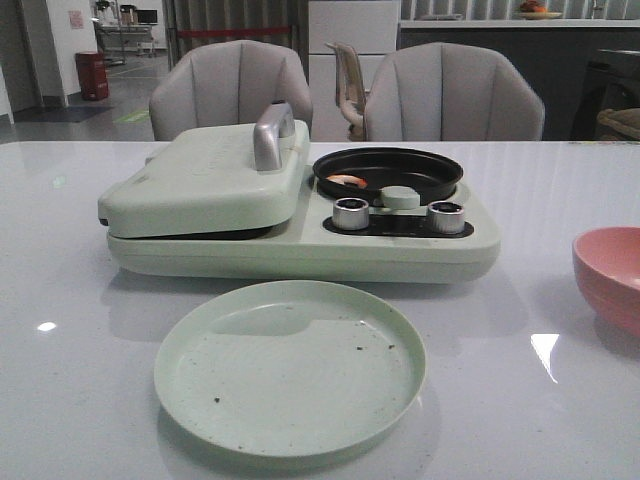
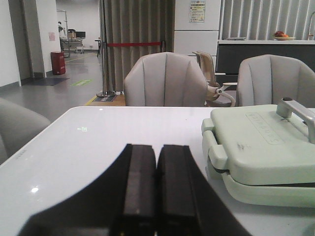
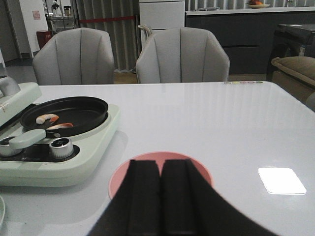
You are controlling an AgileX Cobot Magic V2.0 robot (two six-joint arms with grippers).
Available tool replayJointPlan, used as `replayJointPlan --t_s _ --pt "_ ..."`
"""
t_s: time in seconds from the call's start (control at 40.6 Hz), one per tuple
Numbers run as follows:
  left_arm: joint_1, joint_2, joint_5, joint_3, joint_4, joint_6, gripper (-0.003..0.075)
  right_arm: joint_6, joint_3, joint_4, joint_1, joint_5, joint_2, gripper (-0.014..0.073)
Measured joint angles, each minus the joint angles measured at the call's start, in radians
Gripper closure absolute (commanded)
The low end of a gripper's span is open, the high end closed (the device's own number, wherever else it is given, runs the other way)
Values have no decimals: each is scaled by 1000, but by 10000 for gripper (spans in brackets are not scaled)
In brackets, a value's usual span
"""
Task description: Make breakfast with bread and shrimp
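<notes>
The pale green breakfast maker point(image 1: 300, 215) sits in the middle of the white table point(image 1: 80, 300), and its hinged lid point(image 1: 205, 180) with the silver handle point(image 1: 272, 133) is down, so whatever lies on the grill plate under it cannot be seen; no bread shows in any view. In the front view the black pan point(image 1: 388, 173) on the right part of the breakfast maker hides most of its contents behind its rim, and only a sliver of shrimp point(image 1: 346, 180) shows. The right wrist view looks into the pan and shows two pinkish-orange pieces lying apart on its floor. Neither arm appears in the front view.

The left gripper point(image 2: 156, 189) hovers low over the table to the left of the breakfast maker, jaws pressed together on nothing. The right gripper point(image 3: 160, 196) hangs above the pink bowl point(image 3: 142, 164), right of the breakfast maker, jaws likewise together and empty. A green plate point(image 1: 290, 368) lies in front of the breakfast maker.
</notes>
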Motion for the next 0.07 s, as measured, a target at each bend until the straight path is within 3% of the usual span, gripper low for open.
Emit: replayJointPlan --t_s 0.074 --pt "0 0 0 0 0 0 622 0 0 0 0 0 0 559"
